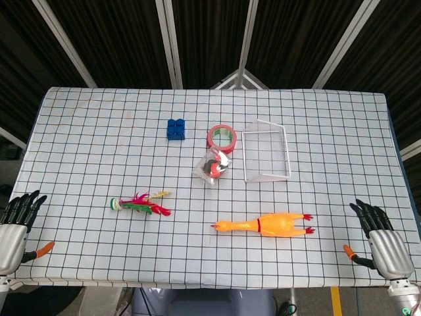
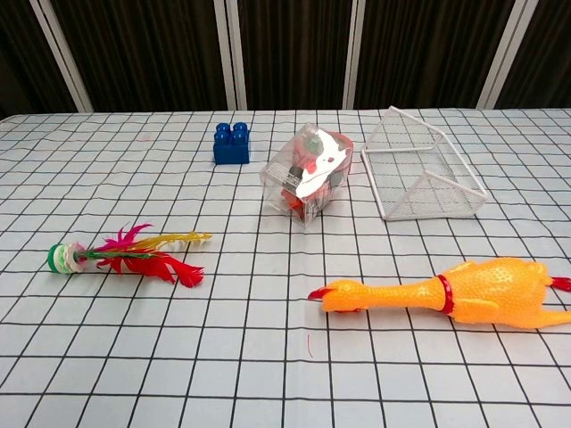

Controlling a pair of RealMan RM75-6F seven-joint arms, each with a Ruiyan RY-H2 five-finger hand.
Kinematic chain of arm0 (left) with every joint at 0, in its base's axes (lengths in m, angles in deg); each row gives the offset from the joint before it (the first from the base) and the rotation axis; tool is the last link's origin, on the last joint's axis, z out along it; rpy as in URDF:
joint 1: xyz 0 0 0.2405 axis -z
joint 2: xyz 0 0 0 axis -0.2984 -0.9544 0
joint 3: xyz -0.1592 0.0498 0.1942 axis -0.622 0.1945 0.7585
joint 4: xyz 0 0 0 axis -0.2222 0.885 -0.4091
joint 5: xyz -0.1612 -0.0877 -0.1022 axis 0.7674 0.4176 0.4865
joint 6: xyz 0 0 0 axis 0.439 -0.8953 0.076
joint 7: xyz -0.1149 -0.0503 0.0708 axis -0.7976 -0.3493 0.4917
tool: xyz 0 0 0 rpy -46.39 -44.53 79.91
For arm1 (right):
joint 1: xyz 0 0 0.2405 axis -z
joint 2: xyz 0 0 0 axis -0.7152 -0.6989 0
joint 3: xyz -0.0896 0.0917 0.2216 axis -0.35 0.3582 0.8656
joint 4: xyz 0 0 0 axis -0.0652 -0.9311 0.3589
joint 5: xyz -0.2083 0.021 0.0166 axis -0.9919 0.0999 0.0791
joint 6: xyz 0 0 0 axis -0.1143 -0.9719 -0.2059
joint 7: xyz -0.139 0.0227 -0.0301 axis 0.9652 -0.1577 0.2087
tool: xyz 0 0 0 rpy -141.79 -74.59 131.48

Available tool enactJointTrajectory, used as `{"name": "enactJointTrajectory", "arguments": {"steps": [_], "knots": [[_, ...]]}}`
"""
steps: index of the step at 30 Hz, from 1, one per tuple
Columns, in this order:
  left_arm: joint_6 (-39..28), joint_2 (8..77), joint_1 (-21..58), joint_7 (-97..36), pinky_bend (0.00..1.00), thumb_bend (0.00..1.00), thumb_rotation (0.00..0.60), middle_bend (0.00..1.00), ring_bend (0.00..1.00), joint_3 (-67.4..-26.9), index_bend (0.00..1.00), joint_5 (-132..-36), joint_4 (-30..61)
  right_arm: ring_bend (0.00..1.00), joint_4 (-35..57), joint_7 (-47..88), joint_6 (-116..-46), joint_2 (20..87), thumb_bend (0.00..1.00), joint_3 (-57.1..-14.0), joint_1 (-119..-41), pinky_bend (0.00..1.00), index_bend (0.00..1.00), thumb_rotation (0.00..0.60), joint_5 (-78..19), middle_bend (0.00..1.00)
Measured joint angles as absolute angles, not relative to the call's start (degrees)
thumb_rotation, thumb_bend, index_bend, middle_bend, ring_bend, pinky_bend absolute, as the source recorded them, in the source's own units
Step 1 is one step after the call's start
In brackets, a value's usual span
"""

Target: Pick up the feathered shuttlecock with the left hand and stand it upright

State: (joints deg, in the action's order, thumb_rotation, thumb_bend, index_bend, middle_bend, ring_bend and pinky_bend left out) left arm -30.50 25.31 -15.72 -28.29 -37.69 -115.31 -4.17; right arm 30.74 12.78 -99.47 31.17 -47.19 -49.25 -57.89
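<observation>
The feathered shuttlecock [image 1: 140, 203] lies on its side on the checked tablecloth, its round green and white base to the left and its red, pink and yellow feathers to the right. The chest view shows the shuttlecock [image 2: 125, 254] at the left, flat on the cloth. My left hand [image 1: 14, 227] is held above the table's near left corner, open and holding nothing, well left of the shuttlecock. At the near right corner my right hand [image 1: 383, 242] is open too, holding nothing. Neither hand shows in the chest view.
An orange rubber chicken [image 1: 266, 225] lies near the front, right of centre. Further back are a blue brick [image 1: 175, 128], a red tape roll [image 1: 222, 137], a clear plastic box [image 1: 213, 168] with small items, and a white wire basket [image 1: 266, 155] on its side.
</observation>
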Motion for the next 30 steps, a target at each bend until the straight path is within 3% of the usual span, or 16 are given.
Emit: {"name": "enactJointTrajectory", "arguments": {"steps": [17,30], "knots": [[-28.6,25.6,-14.8,-27.1,0.00,0.13,0.600,0.00,0.00,-37.8,0.00,-114.9,-4.7,0.00,30.8,12.9,-99.4,31.3,0.34,-47.1,-49.3,0.00,0.00,0.600,-57.7,0.00],[-20.8,29.7,-8.6,-14.9,0.00,0.30,0.600,0.00,0.00,-41.2,0.30,-111.8,-8.4,0.00,30.9,12.2,-99.6,31.2,0.34,-47.1,-49.2,0.00,0.00,0.600,-57.9,0.00]]}}
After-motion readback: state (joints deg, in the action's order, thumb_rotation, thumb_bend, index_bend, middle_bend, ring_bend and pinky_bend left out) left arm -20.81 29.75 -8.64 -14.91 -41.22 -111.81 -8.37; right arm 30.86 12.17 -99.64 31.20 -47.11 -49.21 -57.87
